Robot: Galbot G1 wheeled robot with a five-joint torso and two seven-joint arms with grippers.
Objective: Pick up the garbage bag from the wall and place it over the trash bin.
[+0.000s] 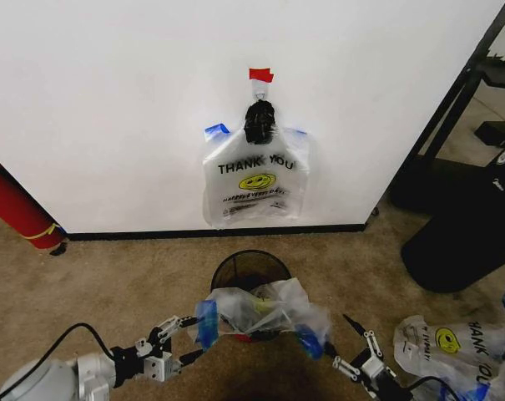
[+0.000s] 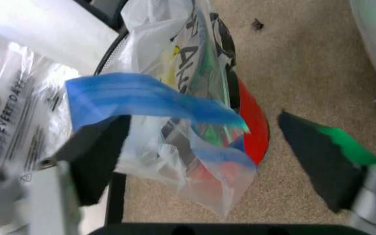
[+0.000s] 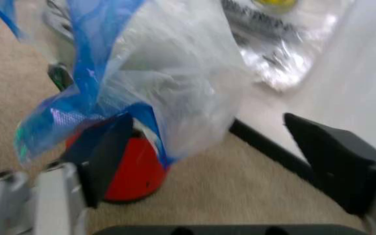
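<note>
At frame centre-bottom, a garbage bag lies over the trash bin; another bag hangs on the wall above, a third bag lower right.

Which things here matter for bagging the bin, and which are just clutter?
Job:
garbage bag draped over the trash bin
left gripper, open
right gripper, open
wall

Lying about:
bag hanging on wall hook
loose bag on carpet
red cylinder

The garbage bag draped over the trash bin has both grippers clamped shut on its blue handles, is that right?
Not quite. The garbage bag does lie over the trash bin, but the left gripper and right gripper are open beside its blue handles, as both wrist views show.
</note>
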